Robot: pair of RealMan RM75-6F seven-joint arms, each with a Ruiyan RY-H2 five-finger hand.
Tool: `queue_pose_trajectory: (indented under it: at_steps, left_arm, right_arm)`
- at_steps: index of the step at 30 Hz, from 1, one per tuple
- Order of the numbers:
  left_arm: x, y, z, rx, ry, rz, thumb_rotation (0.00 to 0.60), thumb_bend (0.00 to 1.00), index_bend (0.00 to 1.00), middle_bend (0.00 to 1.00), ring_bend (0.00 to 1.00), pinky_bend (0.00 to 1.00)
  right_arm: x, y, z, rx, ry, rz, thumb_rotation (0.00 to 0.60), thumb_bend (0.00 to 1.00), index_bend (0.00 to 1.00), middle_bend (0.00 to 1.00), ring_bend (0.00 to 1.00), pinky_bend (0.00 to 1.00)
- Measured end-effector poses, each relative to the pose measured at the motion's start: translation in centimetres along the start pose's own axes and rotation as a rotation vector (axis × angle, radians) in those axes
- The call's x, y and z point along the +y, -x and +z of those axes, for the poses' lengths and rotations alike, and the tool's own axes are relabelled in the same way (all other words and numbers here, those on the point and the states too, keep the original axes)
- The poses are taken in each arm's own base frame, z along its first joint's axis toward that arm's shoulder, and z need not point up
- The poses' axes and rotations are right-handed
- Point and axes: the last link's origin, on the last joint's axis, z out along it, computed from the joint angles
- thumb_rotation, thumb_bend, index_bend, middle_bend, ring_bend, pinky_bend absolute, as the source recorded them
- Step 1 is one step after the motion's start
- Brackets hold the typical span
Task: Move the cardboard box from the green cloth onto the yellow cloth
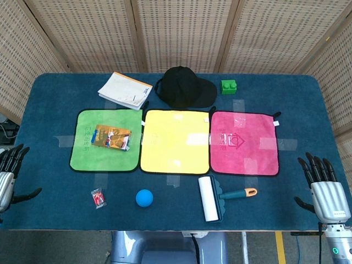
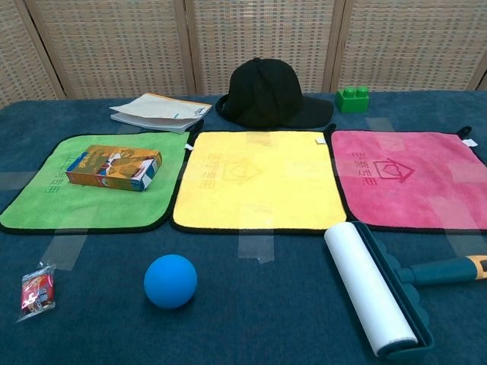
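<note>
A small printed cardboard box lies flat on the green cloth, left of centre. The bare yellow cloth lies right beside it, in the middle. My left hand hovers at the table's left edge with fingers spread and nothing in it. At the right edge my right hand is also spread and holds nothing. Both hands are far from the box and show only in the head view.
A pink cloth lies right of the yellow one. Behind the cloths are a booklet, a black cap and a green brick. In front lie a blue ball, a lint roller and a small red packet.
</note>
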Motion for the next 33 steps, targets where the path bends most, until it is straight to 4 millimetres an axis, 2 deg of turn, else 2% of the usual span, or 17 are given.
queue_pose_trajectory:
  at_steps: [2, 3, 5, 6, 7, 8, 12, 15, 18, 19, 21, 26, 30, 33]
  left_arm:
    - [-0.1, 0.1, 0.0, -0.007, -0.004, -0.006, 0.600, 0.04, 0.00, 0.00, 0.00, 0.00]
    - [-0.1, 0.2, 0.1, -0.010, -0.006, -0.010, 0.600, 0.15, 0.00, 0.00, 0.00, 0.00]
    - [-0.2, 0.3, 0.2, -0.017, -0.009, -0.019, 0.600, 0.52, 0.00, 0.00, 0.00, 0.00]
    - [-0.2, 0.4, 0.2, -0.020, -0.011, -0.025, 0.600, 0.76, 0.00, 0.00, 0.00, 0.00]
    - [-0.2, 0.5, 0.3, -0.027, -0.013, -0.039, 0.600, 0.92, 0.00, 0.00, 0.00, 0.00]
    - [-0.2, 0.6, 0.4, -0.034, -0.016, -0.052, 0.600, 0.98, 0.00, 0.00, 0.00, 0.00]
    - [-0.1, 1.2, 1.3, -0.083, -0.025, -0.136, 0.600, 1.00, 0.00, 0.00, 0.00, 0.00]
    - [0.1, 1.7, 2.9, -0.125, -0.031, -0.213, 0.600, 1.00, 0.00, 0.00, 0.00, 0.00]
    - [0.3, 2.5, 5.5, -0.166, -0.045, -0.278, 0.600, 1.00, 0.00, 0.00, 0.00, 0.00]
    - [0.4, 3.0, 7.0, -0.193, -0.059, -0.310, 0.600, 1.00, 0.00, 0.00, 0.00, 0.00]
    - [0.6, 3.5, 8.7, -0.223, -0.074, -0.340, 0.600, 1.00, 0.00, 0.00, 0.00, 0.00]
    - [1.5, 5.2, 14.5, -0.292, -0.140, -0.463, 0.600, 1.00, 0.01, 0.00, 0.00, 0.00]
    - [2.6, 6.6, 17.4, -0.300, -0.157, -0.525, 0.600, 1.00, 0.10, 0.00, 0.01, 0.08]
    - [3.6, 7.7, 18.4, -0.318, -0.165, -0.568, 0.600, 1.00, 0.11, 0.00, 0.02, 0.11]
  right_arm:
    - [0.0, 0.0, 0.1, 0.004, -0.002, 0.005, 0.600, 0.00, 0.00, 0.00, 0.00, 0.00]
    - [-0.1, 0.1, 0.1, 0.005, -0.004, 0.007, 0.600, 0.00, 0.00, 0.00, 0.00, 0.00]
    - [-0.1, 0.1, 0.1, 0.006, -0.006, 0.010, 0.600, 0.00, 0.00, 0.00, 0.00, 0.00]
    - [-0.1, 0.1, 0.1, 0.006, -0.007, 0.012, 0.600, 0.00, 0.00, 0.00, 0.00, 0.00]
    - [-0.2, 0.1, 0.1, 0.006, -0.008, 0.014, 0.600, 0.00, 0.00, 0.00, 0.00, 0.00]
    - [-0.2, 0.1, 0.1, 0.006, -0.007, 0.016, 0.600, 0.00, 0.00, 0.00, 0.00, 0.00]
    - [-0.1, 0.0, 0.2, 0.009, 0.003, 0.033, 0.600, 0.00, 0.00, 0.00, 0.00, 0.00]
    - [0.0, -0.2, 0.4, 0.014, 0.012, 0.041, 0.600, 0.00, 0.00, 0.00, 0.00, 0.00]
    - [0.4, -0.2, 0.7, 0.015, 0.030, 0.047, 0.600, 0.00, 0.00, 0.00, 0.00, 0.00]
    - [0.5, -0.1, 0.8, 0.012, 0.038, 0.048, 0.600, 0.00, 0.00, 0.00, 0.00, 0.00]
    - [0.9, 0.0, 1.1, 0.006, 0.054, 0.048, 0.600, 0.00, 0.00, 0.00, 0.00, 0.00]
    - [1.6, 0.1, 1.5, -0.002, 0.085, 0.048, 0.600, 0.00, 0.00, 0.00, 0.00, 0.00]
    - [2.3, 0.3, 1.8, -0.012, 0.115, 0.042, 0.600, 0.00, 0.00, 0.00, 0.00, 0.00]
    - [2.8, 0.5, 1.9, -0.017, 0.133, 0.040, 0.600, 0.00, 0.00, 0.00, 0.00, 0.00]
